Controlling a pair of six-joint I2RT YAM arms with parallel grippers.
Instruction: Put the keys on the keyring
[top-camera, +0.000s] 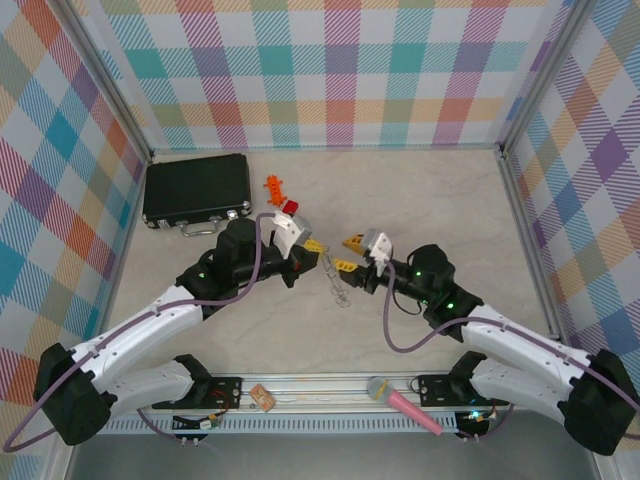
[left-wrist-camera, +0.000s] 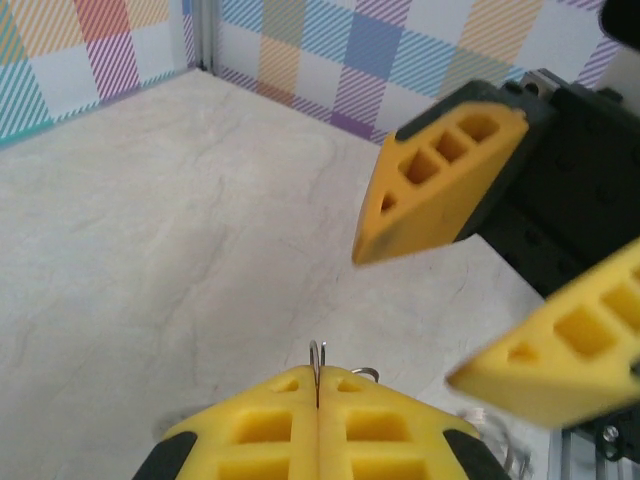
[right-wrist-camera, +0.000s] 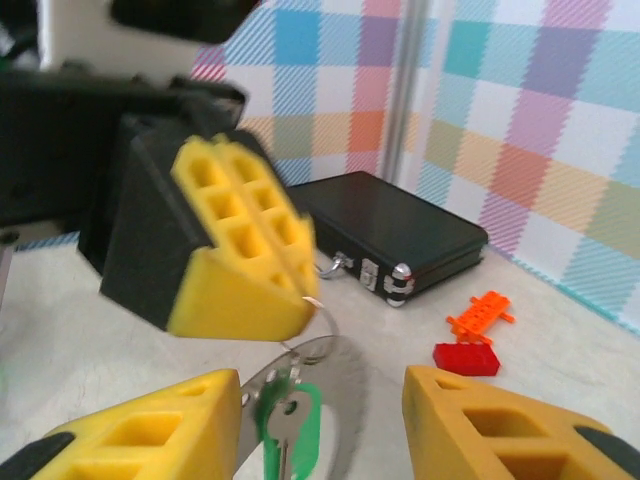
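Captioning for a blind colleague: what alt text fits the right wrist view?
The left gripper, fingers shut, pinches the top of a silver keyring, a green-headed key at its lower edge, between the open yellow fingers of the right gripper. Behind lie a black case, an orange toy piece and a red block.

Pinched between the left fingers (left-wrist-camera: 265, 430), the keyring (left-wrist-camera: 317, 360) shows us only a thin sliver in the left wrist view. In the right wrist view we find the key (right-wrist-camera: 303, 418) cut off by the lower edge.
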